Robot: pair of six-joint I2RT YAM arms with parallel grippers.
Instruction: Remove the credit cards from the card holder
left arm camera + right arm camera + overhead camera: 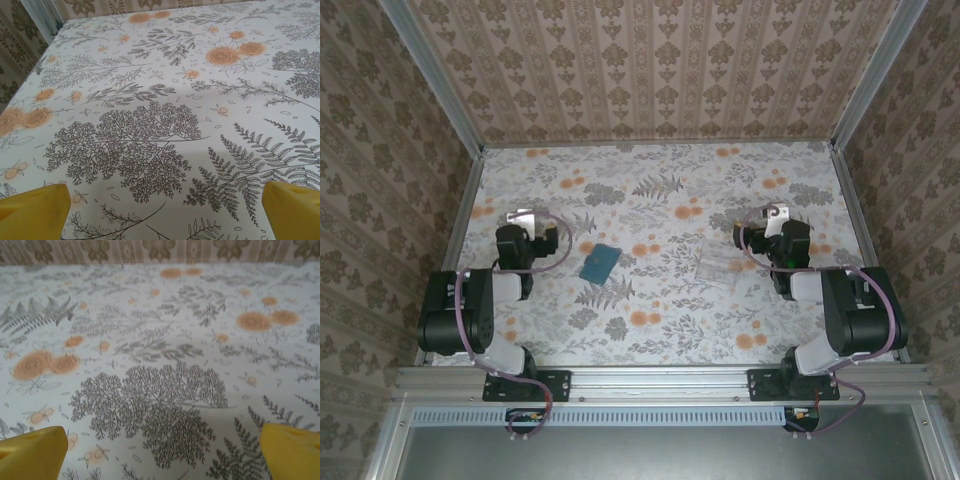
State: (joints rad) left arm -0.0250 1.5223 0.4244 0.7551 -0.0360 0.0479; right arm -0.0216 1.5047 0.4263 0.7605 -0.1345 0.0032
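Observation:
The card holder (600, 262) is a small teal wallet lying closed and flat on the floral tabletop, between the two arms and nearer the left one. The credit cards are hidden from view. My left gripper (525, 220) sits to the left of the holder, apart from it. In the left wrist view its yellow fingertips (35, 212) stand wide apart over bare cloth, so the left gripper (164, 220) is open and empty. My right gripper (775, 218) hovers at the right of the table. It (164, 455) is open too, with only printed cloth between its yellow fingertips (292, 452).
A clear plastic tray (717, 263) lies right of the holder, just left of my right arm. Aluminium rails (460, 215) and patterned walls (650, 70) enclose the table on three sides. Both arm bases (525, 385) are at the near edge.

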